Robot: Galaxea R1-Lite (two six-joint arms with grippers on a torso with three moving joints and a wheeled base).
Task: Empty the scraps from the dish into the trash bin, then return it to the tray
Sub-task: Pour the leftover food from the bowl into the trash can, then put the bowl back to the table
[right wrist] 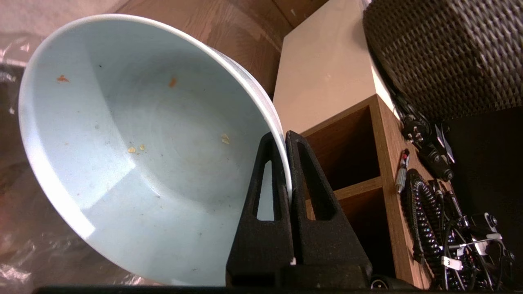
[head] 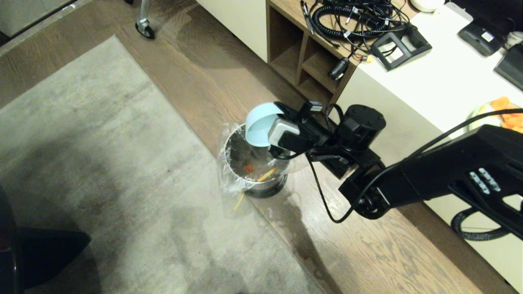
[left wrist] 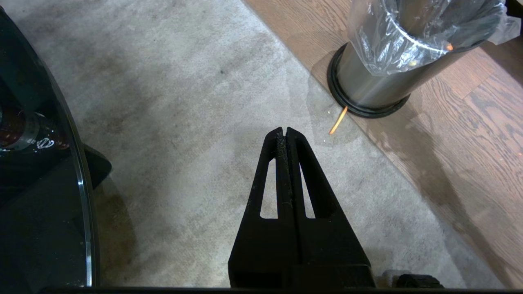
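Observation:
The dish (head: 257,124) (right wrist: 135,155) is tipped on its side above the trash bin (head: 261,185) (left wrist: 376,81), with only a few crumbs stuck inside. My right gripper (head: 268,136) (right wrist: 282,136) is shut on the dish's rim, one finger inside and one outside. Scraps (head: 250,168) lie in the lined bin, orange pieces and a pale stick. One orange stick (head: 239,201) (left wrist: 338,120) lies on the carpet beside the bin's base. My left gripper (left wrist: 284,130) hangs shut and empty over the carpet. The tray is out of view.
A white cabinet (head: 441,81) and a wooden shelf unit (head: 302,53) with coiled cables (head: 355,18) stand right behind the bin. A plate of orange pieces (head: 500,114) sits on the cabinet. A dark woven basket (right wrist: 441,53) and a glass table edge (left wrist: 81,183) are near.

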